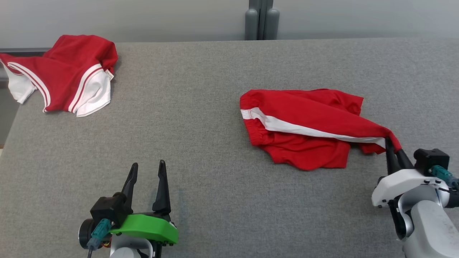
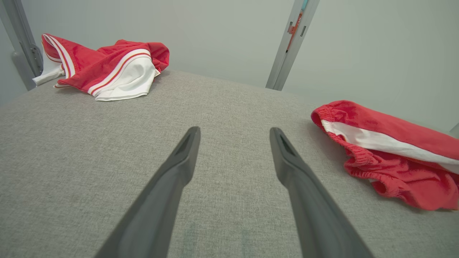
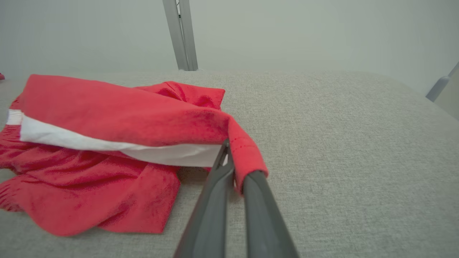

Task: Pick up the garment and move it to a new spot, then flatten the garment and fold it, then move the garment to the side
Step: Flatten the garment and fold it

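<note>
A red garment [image 1: 304, 122] with a white side stripe lies crumpled on the right half of the grey table [image 1: 200, 118]; it also shows as the garment [image 2: 394, 154] at the right of the left wrist view and the garment [image 3: 107, 143] in the right wrist view. My right gripper [image 1: 391, 145] is shut on the garment's right corner, the cloth pinched between its fingers [image 3: 218, 186] and draped over the tip, lifted slightly. My left gripper [image 1: 147, 171] stands open near the table's front left, well apart from the garment, its fingers [image 2: 179, 168] holding nothing.
A second red and white garment [image 1: 68, 73] lies bunched at the table's far left corner, partly over the edge, seen also as the bunched garment [image 2: 107, 68]. A grey post [image 1: 261, 19] stands behind the far edge. Bare cloth surface stretches between the two garments.
</note>
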Controlling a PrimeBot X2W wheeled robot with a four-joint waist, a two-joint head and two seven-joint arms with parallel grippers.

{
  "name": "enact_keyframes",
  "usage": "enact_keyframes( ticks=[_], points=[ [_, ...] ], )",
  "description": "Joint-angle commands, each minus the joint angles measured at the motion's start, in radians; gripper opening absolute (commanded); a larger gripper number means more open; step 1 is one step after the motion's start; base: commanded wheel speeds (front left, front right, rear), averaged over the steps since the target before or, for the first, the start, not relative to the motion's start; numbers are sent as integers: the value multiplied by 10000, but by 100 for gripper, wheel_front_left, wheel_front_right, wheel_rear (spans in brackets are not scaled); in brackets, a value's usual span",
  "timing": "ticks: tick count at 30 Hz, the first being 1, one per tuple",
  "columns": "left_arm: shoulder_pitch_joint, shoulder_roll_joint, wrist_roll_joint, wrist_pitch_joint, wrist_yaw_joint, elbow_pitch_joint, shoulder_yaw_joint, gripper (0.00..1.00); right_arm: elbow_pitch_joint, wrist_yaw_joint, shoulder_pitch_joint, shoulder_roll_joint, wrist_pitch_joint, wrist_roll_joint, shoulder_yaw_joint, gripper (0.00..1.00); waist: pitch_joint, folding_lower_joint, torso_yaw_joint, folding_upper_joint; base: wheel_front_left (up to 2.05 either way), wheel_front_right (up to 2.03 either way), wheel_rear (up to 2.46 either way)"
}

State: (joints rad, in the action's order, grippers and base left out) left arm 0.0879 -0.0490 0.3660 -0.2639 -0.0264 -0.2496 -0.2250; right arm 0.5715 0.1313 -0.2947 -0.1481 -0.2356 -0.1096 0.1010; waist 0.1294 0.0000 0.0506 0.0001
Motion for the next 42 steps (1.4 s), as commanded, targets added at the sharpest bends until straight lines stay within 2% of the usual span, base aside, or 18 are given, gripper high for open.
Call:
enact_keyframes(
  ticks=[1, 4, 12, 13, 15, 21, 27, 30, 42],
  points=[
    [170, -28, 9, -9, 8, 26, 21, 100, 188, -10, -146, -93, 39, -48, 125, 0, 123, 0, 120, -1, 0, 0, 0],
    [198, -26, -5, -9, 18, 38, 18, 100, 795, -10, -386, -560, 77, -25, 515, 0, 241, 0, 244, -1, 0, 0, 0],
    [146, -26, -160, -9, 43, 61, 63, 100, 1909, -10, -1010, -1080, 188, -191, 825, 0, 428, 0, 217, -1, 0, 0, 0],
    [154, -26, -177, -9, 50, 68, 45, 100, 1991, -10, -1109, -1168, 153, -127, 743, 12, 452, 0, 191, -1, 0, 0, 0],
    [184, -26, -202, -8, 64, 84, 18, 100, 2185, -12, -1320, -1290, 54, -42, 621, 100, 496, 0, 110, -1, 0, 0, 0],
    [244, -26, -199, -9, 97, 69, -153, 100, 2452, -10, -1766, -1387, -167, 46, 154, 100, 386, 0, -201, -1, 0, 0, 0],
    [322, -26, -95, -9, 130, 47, -333, 100, 2181, -10, -1481, -1442, -273, 117, -86, 100, 23, 0, -517, -1, 0, 0, 0],
    [410, -26, -114, -8, 119, 80, -408, 100, 1659, -10, -1248, -1349, -306, 240, -142, 100, -161, 0, -676, -1, 0, 0, 0],
    [92, -28, 77, -9, -70, -63, -607, 100, -1379, -10, 312, 7, -299, 349, -979, 100, -1022, 0, -992, -1, 0, 0, 0]
  ],
)
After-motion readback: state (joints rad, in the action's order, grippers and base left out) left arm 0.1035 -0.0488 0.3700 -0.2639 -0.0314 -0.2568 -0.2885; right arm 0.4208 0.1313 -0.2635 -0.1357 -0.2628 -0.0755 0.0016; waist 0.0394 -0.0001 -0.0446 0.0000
